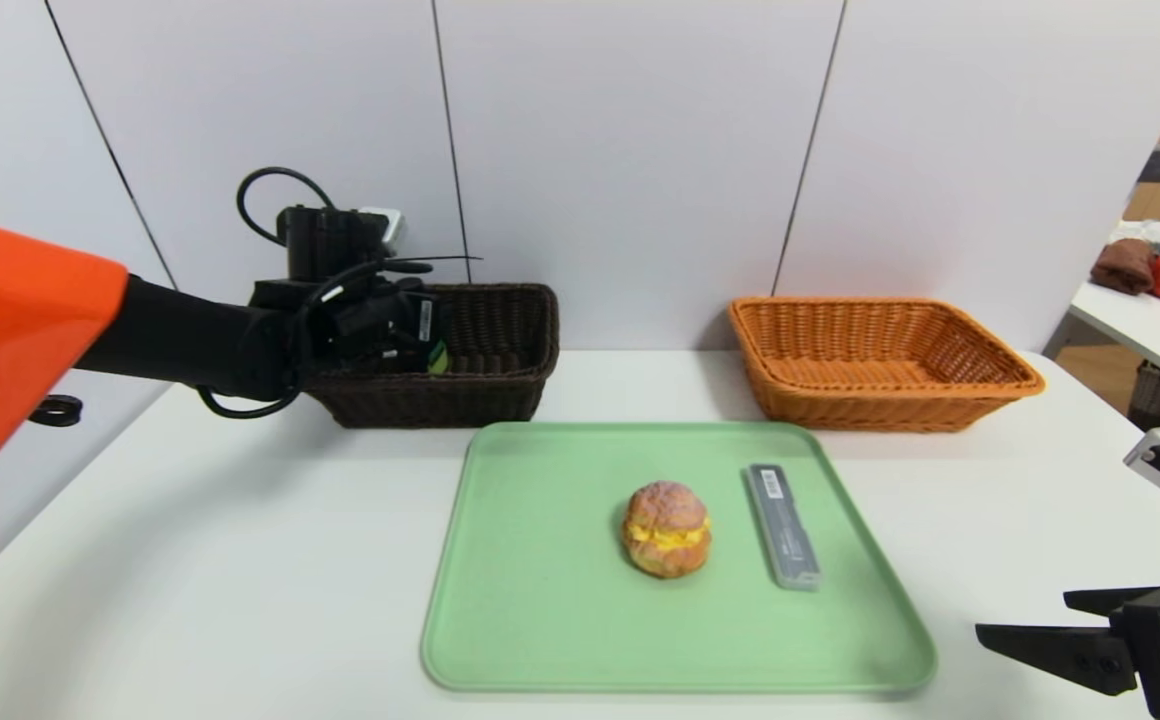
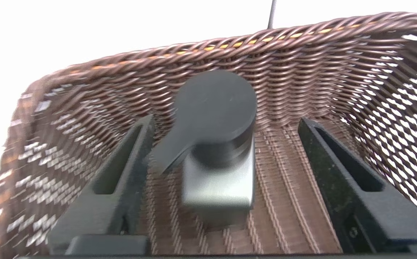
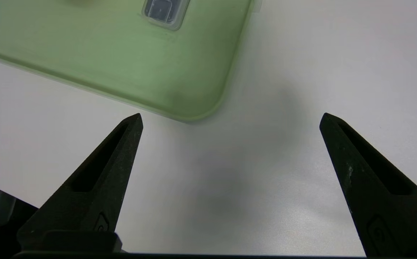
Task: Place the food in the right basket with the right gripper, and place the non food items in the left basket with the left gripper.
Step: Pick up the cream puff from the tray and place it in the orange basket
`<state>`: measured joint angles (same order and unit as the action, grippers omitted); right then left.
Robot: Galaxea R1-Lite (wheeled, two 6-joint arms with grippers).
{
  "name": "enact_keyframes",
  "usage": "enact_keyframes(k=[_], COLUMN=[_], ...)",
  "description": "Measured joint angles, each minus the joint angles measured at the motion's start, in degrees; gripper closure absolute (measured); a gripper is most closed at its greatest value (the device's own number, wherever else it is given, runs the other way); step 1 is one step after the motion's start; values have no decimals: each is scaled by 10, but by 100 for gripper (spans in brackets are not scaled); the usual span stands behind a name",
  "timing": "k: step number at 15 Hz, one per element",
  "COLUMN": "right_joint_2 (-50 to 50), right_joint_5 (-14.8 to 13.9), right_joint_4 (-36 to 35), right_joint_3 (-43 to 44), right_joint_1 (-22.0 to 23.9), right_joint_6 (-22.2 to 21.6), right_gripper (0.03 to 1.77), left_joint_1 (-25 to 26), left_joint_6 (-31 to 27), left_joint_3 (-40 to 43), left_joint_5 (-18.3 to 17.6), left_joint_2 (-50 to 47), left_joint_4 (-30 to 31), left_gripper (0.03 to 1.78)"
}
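Bottle Sat in Dark Basket Between Parted Fingers

The left end effector point(image 2: 226, 124) was down in the dark basket point(image 1: 510, 340), its fingers point(image 2: 320, 154) apart on either side of the black pump bottle point(image 2: 217, 108). In the left wrist view the bottle's pump head and spout showed between them, over the woven floor; one fingertip was so near the spout that contact could not be told. The head view caught a bit of the bottle's green label past the wrist. The orange-shelled left arm point(image 1: 30, 330) reached in from the left side of the tabletop point(image 1: 240, 560).

The bun point(image 1: 667, 530), with its yellow filling, sat on the green tray point(image 1: 540, 620). Just beside it, on its right, lay the grey case point(image 1: 785, 525), its barcode sticker at the end nearer the baskets. The two did not touch.

The orange basket point(image 1: 880, 410) stood behind the tray's right part, level with the dark one and well apart from it.

The right end effector point(image 3: 232, 120) was parked over the tabletop near the tray's front right corner, its fingers wide apart with nothing between them.
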<state>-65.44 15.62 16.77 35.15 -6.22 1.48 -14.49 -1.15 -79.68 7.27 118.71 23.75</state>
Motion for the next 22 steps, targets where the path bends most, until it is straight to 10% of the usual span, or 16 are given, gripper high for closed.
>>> enact_keyframes(k=[16,22], right_joint_2=[2,-2], right_joint_5=[-1,1], right_joint_4=[-68,-96], right_joint_3=[-21,-2], right_joint_1=[1,-24], right_joint_6=[0,2], right_gripper=[10,10], left_joint_1=[7,6], left_joint_6=[-66,-64], left_joint_3=[247,393], left_joint_5=[-2,-96], left_joint_2=[-308,-486], left_joint_4=[-56,-192], left_gripper=[14,12])
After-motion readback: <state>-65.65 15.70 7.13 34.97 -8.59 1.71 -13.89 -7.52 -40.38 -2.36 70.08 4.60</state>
